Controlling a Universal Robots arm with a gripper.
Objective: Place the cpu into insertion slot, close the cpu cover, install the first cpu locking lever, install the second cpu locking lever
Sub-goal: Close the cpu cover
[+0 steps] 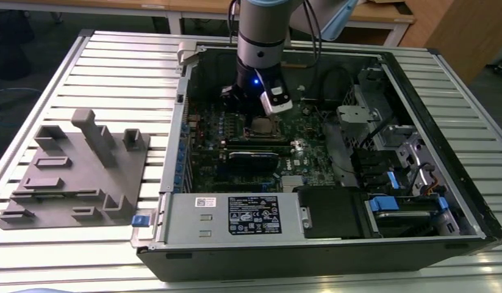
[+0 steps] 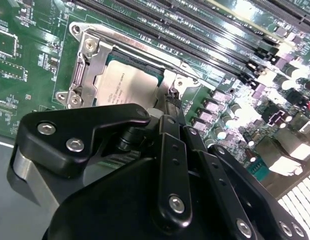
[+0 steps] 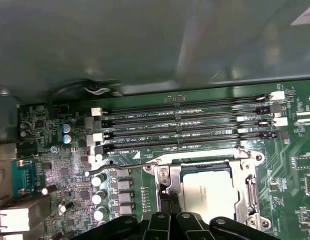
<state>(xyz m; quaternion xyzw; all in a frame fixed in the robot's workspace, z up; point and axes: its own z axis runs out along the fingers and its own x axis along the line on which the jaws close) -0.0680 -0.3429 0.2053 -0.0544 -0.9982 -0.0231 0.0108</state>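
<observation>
The cpu (image 3: 207, 189) (image 2: 125, 84) lies flat in the insertion slot (image 1: 263, 127) on the green motherboard. The silvery cpu cover (image 3: 246, 181) (image 2: 83, 70) lies down around it, with the chip's pale top showing through the window. A thin wire locking lever (image 3: 125, 168) sticks out sideways from the socket toward the capacitors. My gripper (image 3: 168, 196) (image 2: 172, 99) (image 1: 254, 117) sits at the socket's edge beside the chip. Its black fingers (image 3: 162, 201) are shut together with nothing visibly between them.
Long black memory slots (image 3: 185, 127) run beside the socket. Capacitors (image 3: 98, 197) and rear ports (image 3: 24, 175) stand close to the lever's end. The open computer case (image 1: 177, 183) lies on a slatted table (image 1: 112, 61), with a grey fixture (image 1: 80, 171) at the exterior view's left.
</observation>
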